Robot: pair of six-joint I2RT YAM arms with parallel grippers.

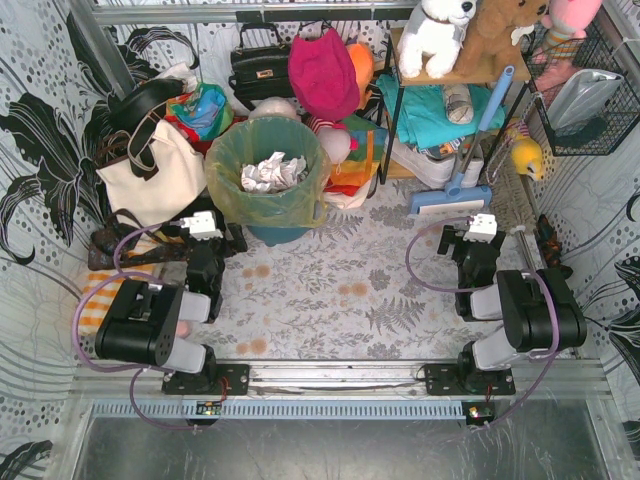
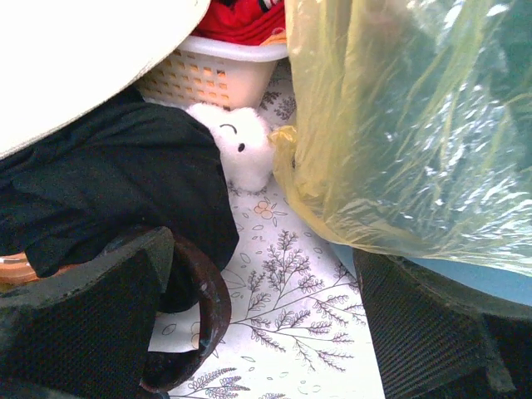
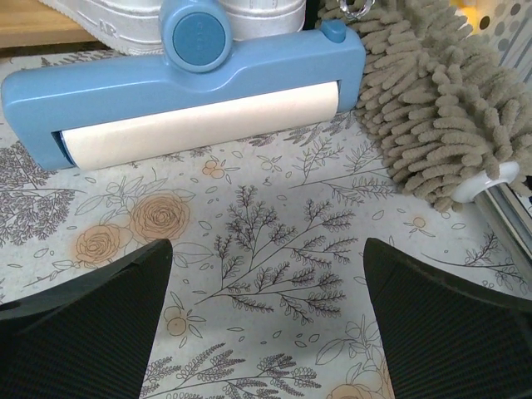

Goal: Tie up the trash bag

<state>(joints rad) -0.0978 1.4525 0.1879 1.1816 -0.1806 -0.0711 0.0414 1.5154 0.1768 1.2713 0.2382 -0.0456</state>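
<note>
The bag [image 1: 262, 205] stood upper centre, just up-right of the open left gripper [image 2: 258, 332]; the open right gripper [image 3: 266, 332] sat farther.

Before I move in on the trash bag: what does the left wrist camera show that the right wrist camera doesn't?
Only left wrist: the trash bag hanging over the bin, with a white plush toy and black fabric beside it. Only right wrist: a blue roller head and a grey chenille mop. Both: the floral table cover, with the left gripper and right gripper each open and empty.
</note>
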